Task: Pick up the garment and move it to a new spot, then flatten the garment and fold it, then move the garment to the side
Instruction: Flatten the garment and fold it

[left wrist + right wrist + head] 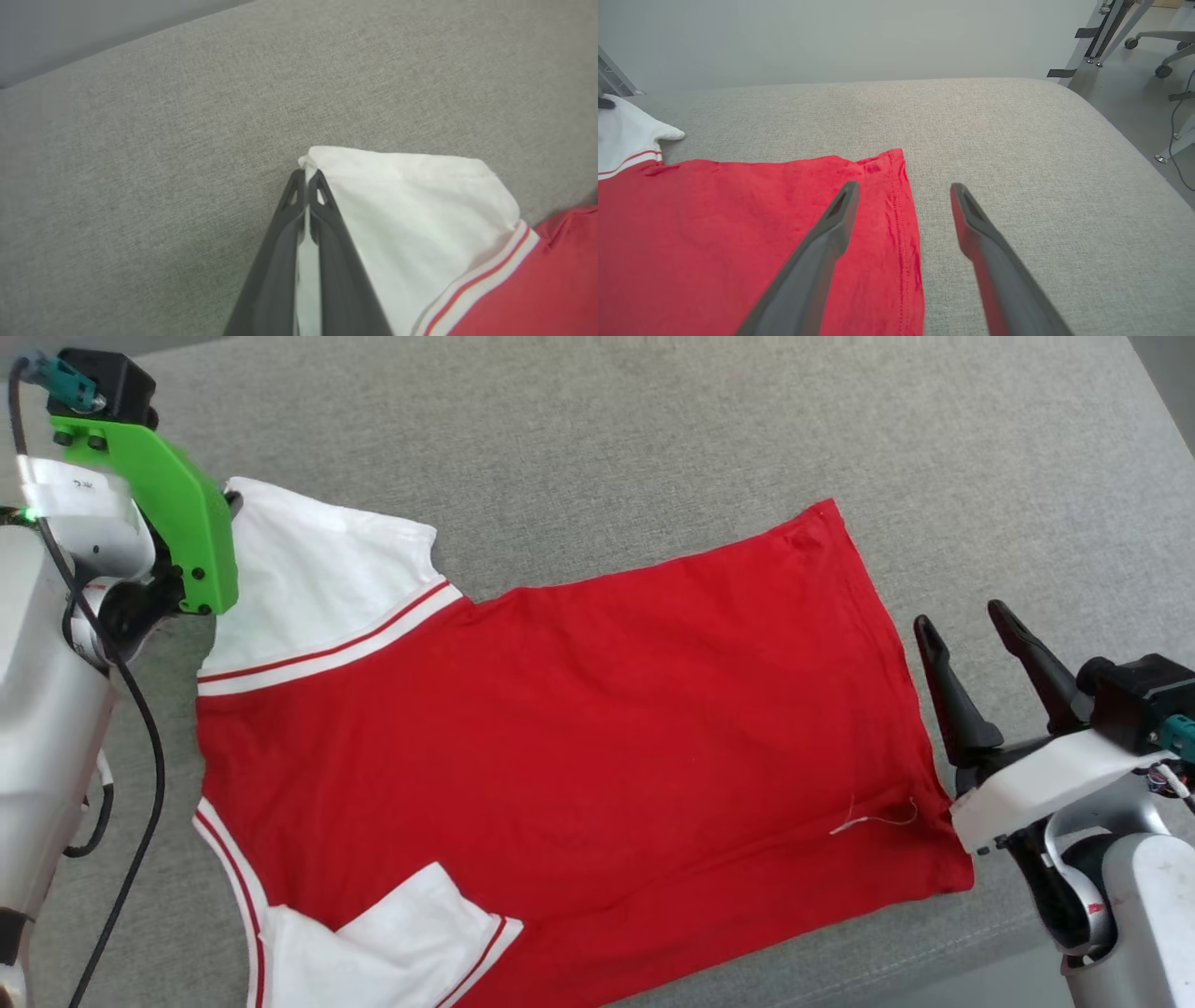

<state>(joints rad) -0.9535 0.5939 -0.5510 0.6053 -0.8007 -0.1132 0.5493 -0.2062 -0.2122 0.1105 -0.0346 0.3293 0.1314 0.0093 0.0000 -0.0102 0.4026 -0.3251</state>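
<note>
My left claw (306, 179) clamps the red, white-sleeved fabric jersey (560, 709) at its far-left sleeve; right claw (966, 621) gapes beside the hem.

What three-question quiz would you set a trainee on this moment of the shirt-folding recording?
1. True or false: the right claw is shut on the hem of the garment.
2. What does the left claw grip? A) the red hem; B) the white sleeve; C) nothing.
3. In a word, what colour is the cushion that the garment lies on?

Key: 1 false, the right claw is open beside the hem; 2 B; 3 grey.
</note>
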